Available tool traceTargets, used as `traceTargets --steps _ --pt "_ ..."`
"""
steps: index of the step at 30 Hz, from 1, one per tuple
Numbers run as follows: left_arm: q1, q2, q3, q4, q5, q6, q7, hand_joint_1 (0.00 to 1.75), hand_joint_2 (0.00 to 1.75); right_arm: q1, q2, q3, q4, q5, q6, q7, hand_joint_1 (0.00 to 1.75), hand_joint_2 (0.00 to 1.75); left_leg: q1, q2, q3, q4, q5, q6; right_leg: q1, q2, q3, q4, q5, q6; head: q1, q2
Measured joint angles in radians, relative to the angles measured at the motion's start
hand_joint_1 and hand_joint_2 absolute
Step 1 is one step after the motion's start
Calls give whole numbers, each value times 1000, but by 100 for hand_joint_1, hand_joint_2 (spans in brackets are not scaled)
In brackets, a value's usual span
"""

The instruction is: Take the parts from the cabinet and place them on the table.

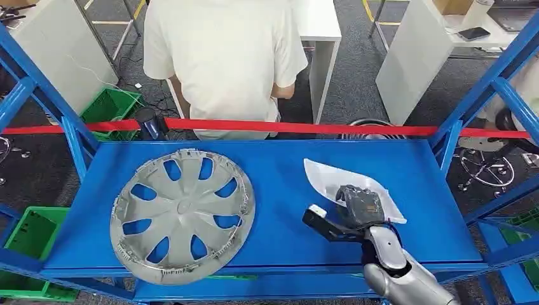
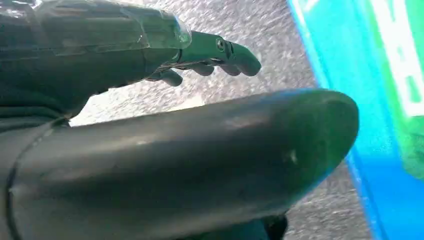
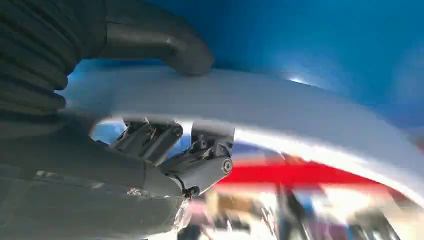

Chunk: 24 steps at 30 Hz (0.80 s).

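A silver hubcap (image 1: 183,213) lies flat on the left half of the blue cabinet shelf (image 1: 279,165). To its right lies a white curved plastic part (image 1: 330,175). My right hand (image 1: 359,206) grips that part at its near edge. The right wrist view shows the white part (image 3: 300,107) pinched between the thumb (image 3: 165,42) on one face and the dark fingers (image 3: 200,160) on the other. My left hand (image 2: 150,75) hangs beside the cabinet over grey floor, fingers stretched out and holding nothing.
A person in a pale shirt (image 1: 222,57) sits just beyond the shelf, behind a red tape (image 1: 305,127). Blue cabinet uprights (image 1: 457,127) frame both sides. Green crates (image 1: 108,108) sit on the floor at the left, and white tables (image 1: 413,57) stand behind.
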State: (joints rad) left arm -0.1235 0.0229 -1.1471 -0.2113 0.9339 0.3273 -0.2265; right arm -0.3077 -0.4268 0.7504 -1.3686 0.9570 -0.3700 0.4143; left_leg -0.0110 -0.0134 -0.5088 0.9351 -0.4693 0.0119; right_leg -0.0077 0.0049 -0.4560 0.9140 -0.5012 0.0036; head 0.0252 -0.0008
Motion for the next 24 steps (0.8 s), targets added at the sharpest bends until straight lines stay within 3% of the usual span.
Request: traceTargets --steps 2,3,12,24 --pt "0 0 0 0 6 5 -28 0 0 19 -6 -10 -48 43 -28 -2 175 175 0 0 0 0 0 0 0 0 0 0 0 0 -1 0" --pt "0 0 0 0 6 6 -40 0 175 27 -10 -16 -70 58 -37 -2 175 175 0 0 -1 0 0 0 0 0 -1 0 -1 0 0 0" --pt "0 0 0 0 16 0 -106 0 175 100 -34 -82 -271 148 -85 -13 175 175 0 0 -7 0 0 0 0 0 -7 0 -1 0 1 0" --pt "0 0 0 0 15 -13 -117 0 175 154 -53 -167 -464 217 -122 -22 175 175 0 1 -9 0 0 0 0 0 -9 0 -1 0 2 0"
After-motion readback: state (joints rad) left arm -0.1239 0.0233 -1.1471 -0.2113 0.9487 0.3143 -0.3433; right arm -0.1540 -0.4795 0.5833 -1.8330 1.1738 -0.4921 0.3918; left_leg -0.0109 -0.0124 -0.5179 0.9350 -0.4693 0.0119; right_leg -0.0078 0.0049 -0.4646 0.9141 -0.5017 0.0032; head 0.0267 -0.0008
